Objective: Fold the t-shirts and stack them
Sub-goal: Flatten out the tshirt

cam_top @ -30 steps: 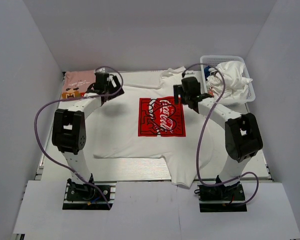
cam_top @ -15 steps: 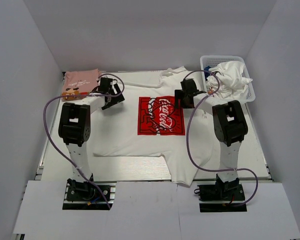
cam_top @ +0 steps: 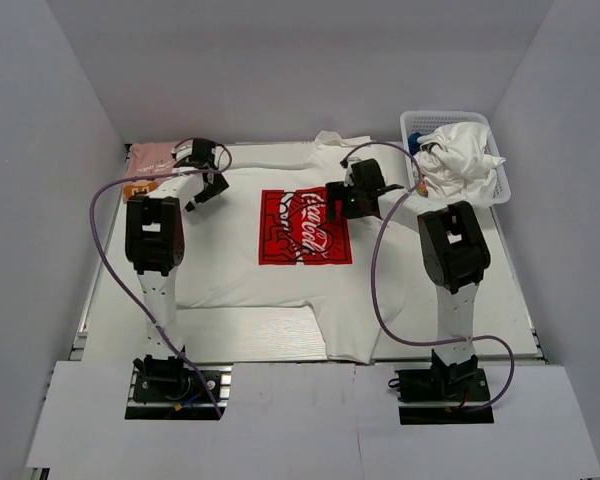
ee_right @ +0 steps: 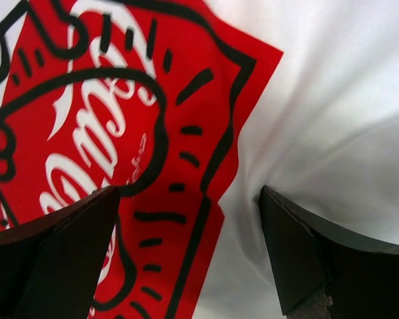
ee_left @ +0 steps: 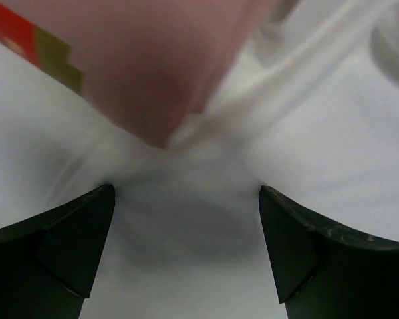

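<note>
The white t-shirt (cam_top: pixel 240 265) lies spread flat on the table, its red Coca-Cola print (cam_top: pixel 305 227) facing up. At its upper left part my left gripper (cam_top: pixel 204 188) stands open, both tips down on the white cloth (ee_left: pixel 319 133) just short of the pink t-shirt (ee_left: pixel 153 60). The pink t-shirt (cam_top: pixel 152 155) lies folded at the far left, partly hidden by the left arm. My right gripper (cam_top: pixel 342 200) is open too, its tips pressed on the shirt across the print's right edge (ee_right: pixel 206 173). The cloth wrinkles between the fingers of both grippers.
A white mesh basket (cam_top: pixel 458 117) at the far right holds a crumpled white cloth (cam_top: pixel 460 155). The shirt's lower sleeve (cam_top: pixel 352 335) reaches near the table's front edge. Grey walls close in on both sides.
The white t-shirt has slid left over the table, the print with it. Both grippers moved left along with it, and the left one now covers more of the pink t-shirt.
</note>
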Controlling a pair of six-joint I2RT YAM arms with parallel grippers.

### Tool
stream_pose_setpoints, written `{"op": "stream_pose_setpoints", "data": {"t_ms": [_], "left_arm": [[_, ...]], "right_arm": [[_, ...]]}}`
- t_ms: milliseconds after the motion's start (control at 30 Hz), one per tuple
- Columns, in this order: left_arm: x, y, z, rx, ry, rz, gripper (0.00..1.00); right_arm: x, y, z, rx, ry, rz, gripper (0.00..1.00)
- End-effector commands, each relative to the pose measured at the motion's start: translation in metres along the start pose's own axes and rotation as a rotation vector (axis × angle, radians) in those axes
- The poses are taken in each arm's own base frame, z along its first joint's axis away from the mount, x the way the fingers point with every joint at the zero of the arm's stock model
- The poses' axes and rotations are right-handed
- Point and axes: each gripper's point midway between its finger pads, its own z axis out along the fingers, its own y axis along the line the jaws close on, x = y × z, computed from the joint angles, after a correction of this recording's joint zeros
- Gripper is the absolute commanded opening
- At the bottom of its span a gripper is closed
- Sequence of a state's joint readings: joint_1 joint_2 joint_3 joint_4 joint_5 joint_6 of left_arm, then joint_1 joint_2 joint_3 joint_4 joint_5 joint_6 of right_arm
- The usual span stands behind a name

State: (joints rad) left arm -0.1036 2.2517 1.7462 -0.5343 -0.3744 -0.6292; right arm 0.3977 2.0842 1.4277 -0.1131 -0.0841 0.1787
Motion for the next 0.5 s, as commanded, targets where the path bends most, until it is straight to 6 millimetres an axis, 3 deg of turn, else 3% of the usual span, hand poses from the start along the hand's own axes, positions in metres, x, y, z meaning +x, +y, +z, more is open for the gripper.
{"op": "stream_pose_setpoints", "data": {"t_ms": [0, 67, 133, 200, 300, 400, 467], "left_arm": [[-0.005, 0.046, -0.003, -0.132, 0.020, -0.043, 1.00], [-0.003, 0.050, -0.004, -0.106, 0.028, -0.033, 1.00], [-0.016, 0.042, -0.013, -0.049, -0.013, -0.016, 1.00], [-0.026, 0.038, -0.023, -0.019, -0.042, -0.018, 1.00], [-0.041, 0.044, -0.034, -0.049, -0.086, -0.015, 1.00], [-0.055, 0.045, -0.049, -0.056, -0.112, -0.023, 1.00], [-0.059, 0.035, -0.063, -0.016, -0.134, 0.002, 1.00]], "right_arm": [[0.022, 0.046, -0.006, -0.102, 0.044, -0.036, 0.90], [0.012, 0.035, -0.008, 0.011, 0.008, -0.054, 0.90], [-0.002, 0.028, -0.016, 0.071, -0.037, -0.022, 0.90], [-0.028, 0.023, -0.037, 0.117, -0.115, -0.007, 0.90], [-0.048, 0.012, -0.070, 0.207, -0.208, 0.024, 0.90], [-0.041, -0.021, -0.096, 0.351, -0.244, 0.155, 0.90], [-0.014, -0.049, -0.104, 0.430, -0.173, 0.214, 0.90]]}}
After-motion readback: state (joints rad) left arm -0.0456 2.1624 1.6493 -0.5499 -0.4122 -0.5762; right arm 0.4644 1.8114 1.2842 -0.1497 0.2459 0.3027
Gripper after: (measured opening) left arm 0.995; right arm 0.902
